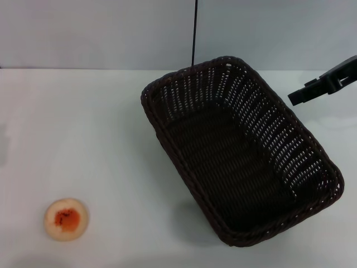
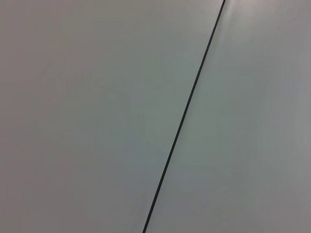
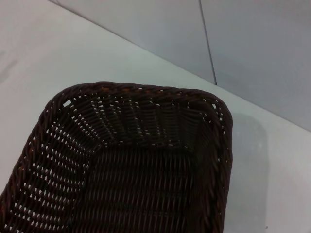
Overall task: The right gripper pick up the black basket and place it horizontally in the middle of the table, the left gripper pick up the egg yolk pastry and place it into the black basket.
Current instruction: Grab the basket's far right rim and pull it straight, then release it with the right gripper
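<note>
The black basket (image 1: 240, 151) stands empty on the white table (image 1: 83, 128), right of centre, lying at a slant with its long side running from far left to near right. It also shows in the right wrist view (image 3: 131, 165). My right gripper (image 1: 322, 86) hangs in the air beyond the basket's far right side, apart from its rim. The egg yolk pastry (image 1: 66, 219) lies on the table at the near left, far from the basket. The left gripper is out of view; the left wrist view shows only a plain wall.
A pale wall (image 1: 100, 33) with a thin dark vertical seam (image 1: 194, 33) rises behind the table's far edge. The seam also shows in the left wrist view (image 2: 184, 116). Bare tabletop lies between the pastry and the basket.
</note>
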Robot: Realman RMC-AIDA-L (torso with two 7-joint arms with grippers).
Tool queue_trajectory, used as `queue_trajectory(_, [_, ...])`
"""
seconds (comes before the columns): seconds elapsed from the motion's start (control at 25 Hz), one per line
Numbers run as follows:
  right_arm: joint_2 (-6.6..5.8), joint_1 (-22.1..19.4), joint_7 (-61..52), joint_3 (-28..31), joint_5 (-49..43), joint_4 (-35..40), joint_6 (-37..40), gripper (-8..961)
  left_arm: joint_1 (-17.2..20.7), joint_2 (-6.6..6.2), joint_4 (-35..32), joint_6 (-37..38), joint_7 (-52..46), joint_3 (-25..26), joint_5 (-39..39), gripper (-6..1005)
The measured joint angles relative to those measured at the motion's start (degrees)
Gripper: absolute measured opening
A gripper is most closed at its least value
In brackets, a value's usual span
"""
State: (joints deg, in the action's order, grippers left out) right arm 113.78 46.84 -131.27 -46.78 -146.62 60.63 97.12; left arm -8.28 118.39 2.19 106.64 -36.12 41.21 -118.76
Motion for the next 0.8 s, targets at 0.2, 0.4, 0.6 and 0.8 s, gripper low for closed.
queue_trajectory(0.2, [0.79, 0.0, -0.1, -1.6, -0.6, -0.2, -1.0, 619, -0.4, 0.0, 0.0, -0.6, 0.0, 0.0, 0.1, 621])
queue_trajectory(0.4, [1.59, 0.0, -0.5, -3.6, -1.0, -0.3, -1.7, 618, -0.5, 0.0, 0.0, -1.2, 0.0, 0.0, 0.1, 622])
queue_trajectory(0.6, [2.35, 0.0, -0.7, -4.4, -1.5, -0.3, -1.8, 619, -0.6, 0.0, 0.0, -1.4, 0.0, 0.1, 0.1, 624])
queue_trajectory(0.8, [2.81, 0.0, -0.7, -4.7, -1.6, -1.3, -1.9, 619, -0.8, 0.0, 0.0, -2.0, 0.0, 0.1, 0.1, 626])
